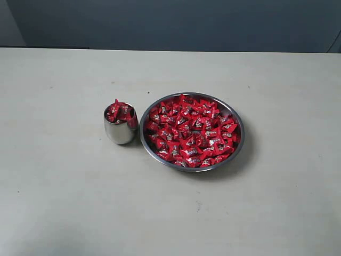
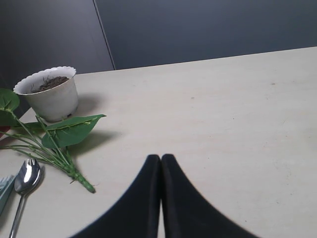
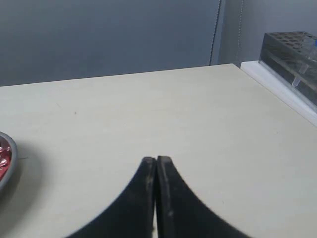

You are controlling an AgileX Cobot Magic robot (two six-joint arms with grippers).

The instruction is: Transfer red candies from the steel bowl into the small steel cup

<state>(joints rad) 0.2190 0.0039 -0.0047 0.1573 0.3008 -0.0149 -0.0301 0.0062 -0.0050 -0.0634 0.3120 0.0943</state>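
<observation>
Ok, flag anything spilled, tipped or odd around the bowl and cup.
Nothing spilled or tipped. The small steel cup stands upright beside the steel bowl, but red candies are heaped above its rim, so one could slide off.

1. In the right wrist view the bowl (image 3: 14, 168) is cut by the picture's edge. Only an arc of rim and a sliver of candies (image 3: 3, 156) show.
2. The rack (image 3: 292, 52) there runs off the edge, and what it holds is blurred.
3. In the left wrist view the spoon (image 2: 26, 179) loses its handle end at the edge. The teal thing (image 2: 4, 191) just beside it is too cropped to name.
4. The plant (image 2: 74, 129) has leaves cut off at the edge.
5. In the exterior view, candies hide the bowl's floor and the inside of the cup (image 1: 120, 134). The wrapper marks are too small to read.
6. The left gripper (image 2: 160, 161) and the right gripper (image 3: 156, 162) show only their fingertips.
</observation>
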